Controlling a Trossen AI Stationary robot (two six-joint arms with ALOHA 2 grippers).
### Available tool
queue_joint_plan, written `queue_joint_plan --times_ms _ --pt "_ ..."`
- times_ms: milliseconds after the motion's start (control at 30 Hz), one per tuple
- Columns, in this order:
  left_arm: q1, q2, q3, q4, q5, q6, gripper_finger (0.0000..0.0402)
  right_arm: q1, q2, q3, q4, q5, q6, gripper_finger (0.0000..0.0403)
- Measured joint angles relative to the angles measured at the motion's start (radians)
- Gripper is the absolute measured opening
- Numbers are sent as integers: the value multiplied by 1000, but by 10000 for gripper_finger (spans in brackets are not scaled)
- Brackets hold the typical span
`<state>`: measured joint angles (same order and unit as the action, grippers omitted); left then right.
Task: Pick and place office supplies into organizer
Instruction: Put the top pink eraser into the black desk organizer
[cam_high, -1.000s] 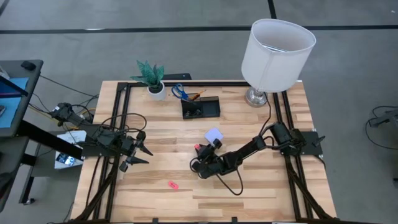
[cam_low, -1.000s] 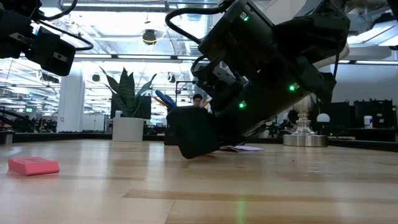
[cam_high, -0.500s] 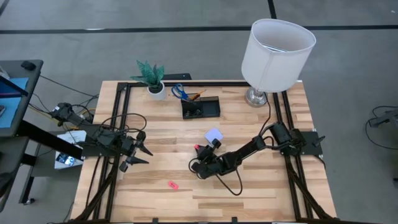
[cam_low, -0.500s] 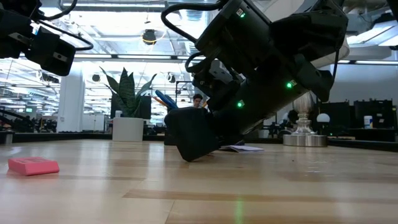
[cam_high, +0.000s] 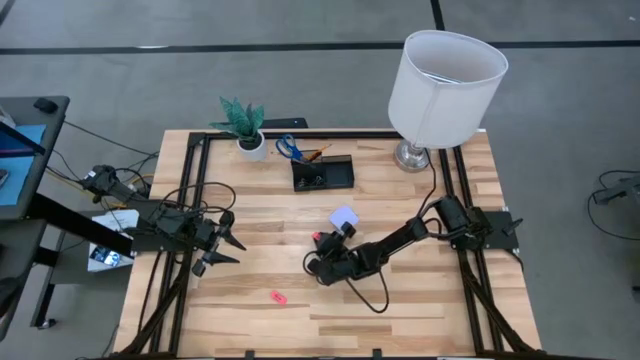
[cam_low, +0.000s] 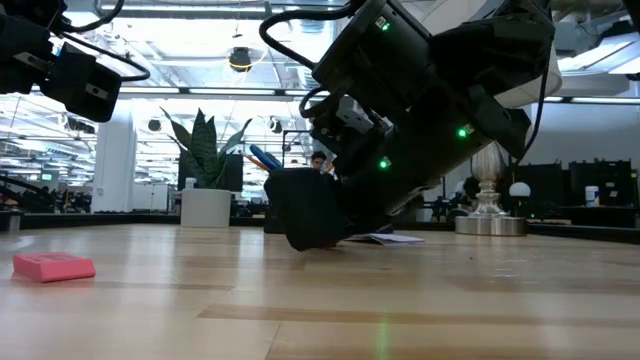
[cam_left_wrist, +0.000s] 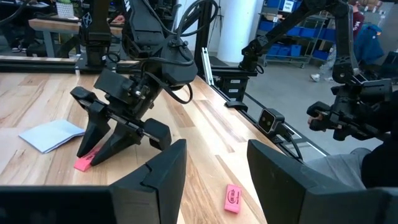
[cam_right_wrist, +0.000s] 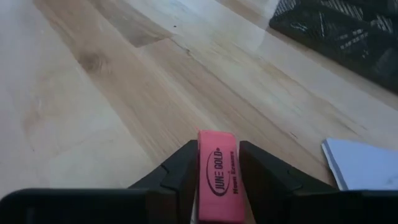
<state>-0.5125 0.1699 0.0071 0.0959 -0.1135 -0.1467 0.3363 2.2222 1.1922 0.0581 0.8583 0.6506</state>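
The left gripper (cam_high: 222, 250) is held above the left side of the surface (cam_high: 420, 310) with its fingers partly open and nothing between them; it waits well apart from the work. A second pink eraser (cam_high: 276, 296) lies loose on the wood between the two arms, somewhat nearer the left one.

Toward the middle, the right gripper (cam_high: 318, 246) is lowered to the surface, and a pink eraser (cam_right_wrist: 219, 177) lies between its fingers, not yet gripped. In the right wrist view the eraser's long axis is seen to run along the fingers, pointing forward. The lavender note pad (cam_high: 344, 217) lies just beside this gripper.

The organizer (cam_high: 322, 174) stands toward the far edge, ahead of the right gripper and beyond the note pad, so the right arm is judged the nearer one. The carry is judged to run forward over the note pad to the low tray.
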Motion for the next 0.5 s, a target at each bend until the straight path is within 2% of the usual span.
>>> queue_joint_plan --times_ms 267,500 --pt "0 0 0 0 0 0 163 3 5 -17 -13 -2 95 161" --pt "0 0 0 0 -1 0 163 7 19 -38 34 1 136 168"
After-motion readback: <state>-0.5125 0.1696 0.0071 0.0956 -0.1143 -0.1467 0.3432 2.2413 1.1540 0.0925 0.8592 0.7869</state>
